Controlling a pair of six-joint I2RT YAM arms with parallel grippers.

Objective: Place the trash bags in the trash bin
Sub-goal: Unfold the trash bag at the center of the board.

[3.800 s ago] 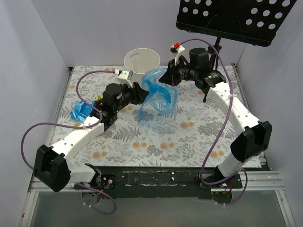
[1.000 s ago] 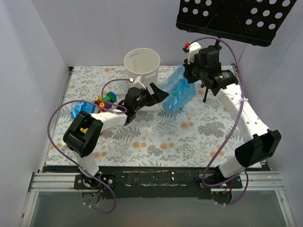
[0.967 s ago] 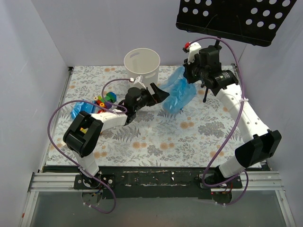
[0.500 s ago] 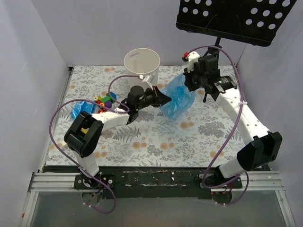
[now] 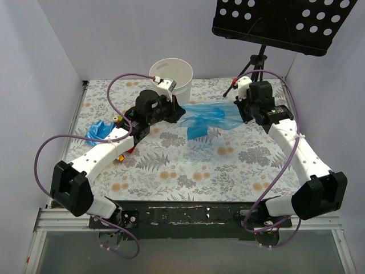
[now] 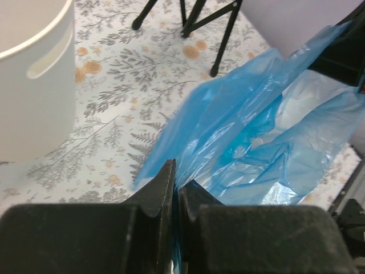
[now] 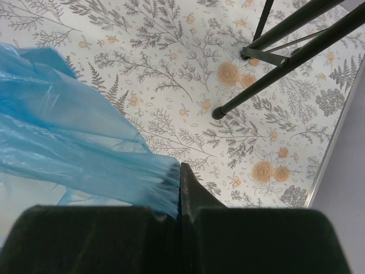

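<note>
In the top view, a blue trash bag [image 5: 208,116] hangs as a stretched sheet across the upper middle of the frame, held at both ends. The left gripper [image 5: 178,112] is pinched on its left end and the right gripper [image 5: 242,109] on its right end. The cream trash bin [image 5: 171,75] stands upright just above the left gripper, and the sheet is outside it, over the floral cloth [image 5: 188,168]. A second blue bag [image 5: 98,132] lies crumpled at the left edge of the cloth, well apart from the bin. A black music stand [image 5: 279,23] fills the upper right corner. In the left wrist view, the left gripper [image 6: 174,184] at the bottom centre has its jaws pressed together on a fold of the trash bag [image 6: 256,131], which spreads to the right. The trash bin [image 6: 34,74] fills the upper left (its slot-shaped handle hole faces the camera). In the right wrist view, the right gripper [image 7: 178,178] at the bottom centre is clamped on the bag's gathered edge [image 7: 68,142], which fans out to the left. The stand legs [image 7: 285,51] cross the upper right corner.
</note>
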